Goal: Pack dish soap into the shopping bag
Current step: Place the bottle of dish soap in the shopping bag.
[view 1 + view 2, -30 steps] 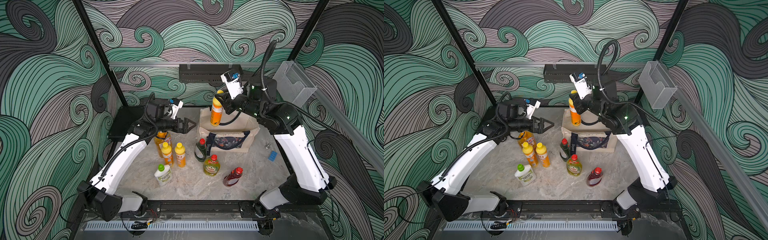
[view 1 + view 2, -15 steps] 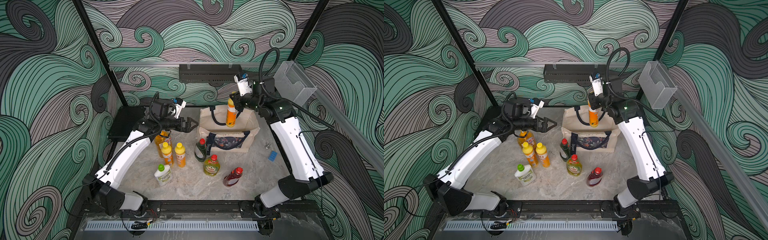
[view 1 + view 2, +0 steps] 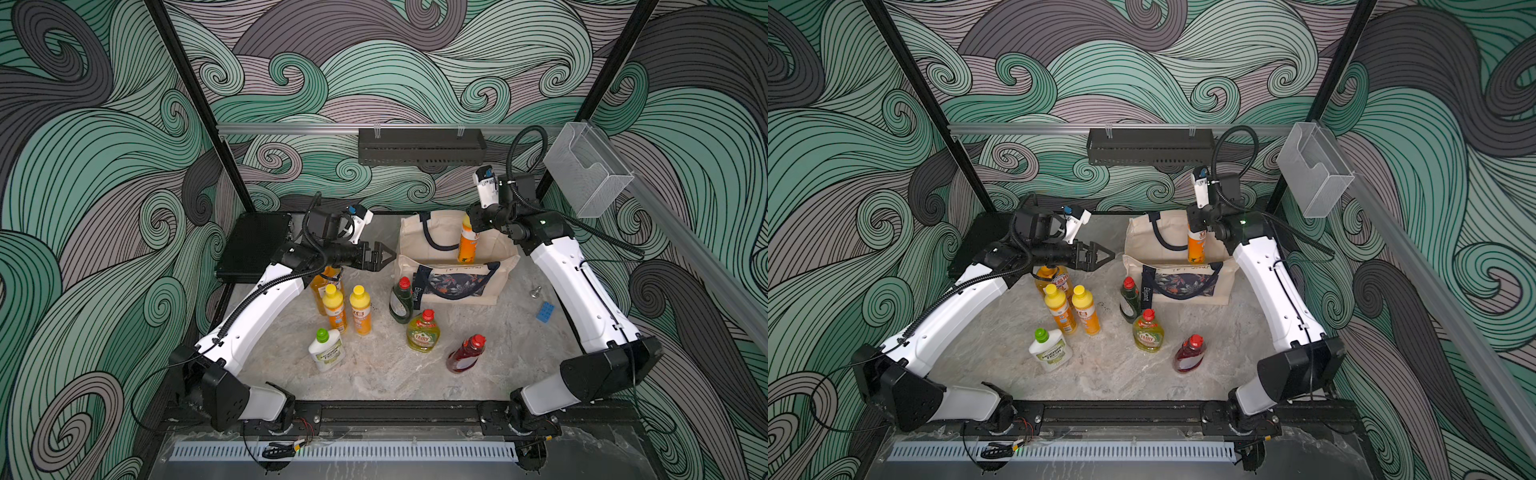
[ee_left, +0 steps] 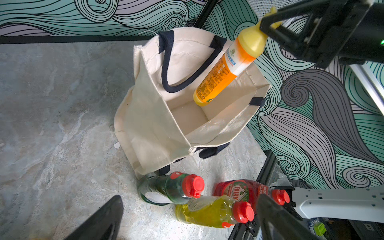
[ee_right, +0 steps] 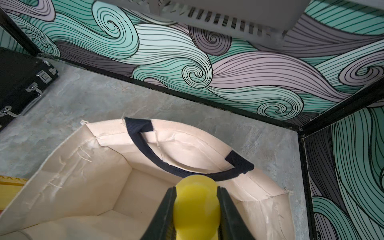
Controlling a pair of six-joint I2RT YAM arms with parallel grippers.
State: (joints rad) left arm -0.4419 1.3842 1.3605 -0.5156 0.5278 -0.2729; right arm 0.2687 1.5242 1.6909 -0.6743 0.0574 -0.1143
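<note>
Orange yellow-capped plastic bottle (image 3: 468, 245), near vertical, cap clamped in right gripper (image 5: 196, 193), base down over open cream canvas tote (image 3: 415, 241); left gripper (image 3: 384, 256) agape nearby.

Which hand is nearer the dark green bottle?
Left. The left hand hovers open just above and behind the dark green bottle; the right hand is farther off over the bag, gripping an orange bottle by its cap.

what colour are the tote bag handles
Navy handles, best seen in the right wrist view.
</note>
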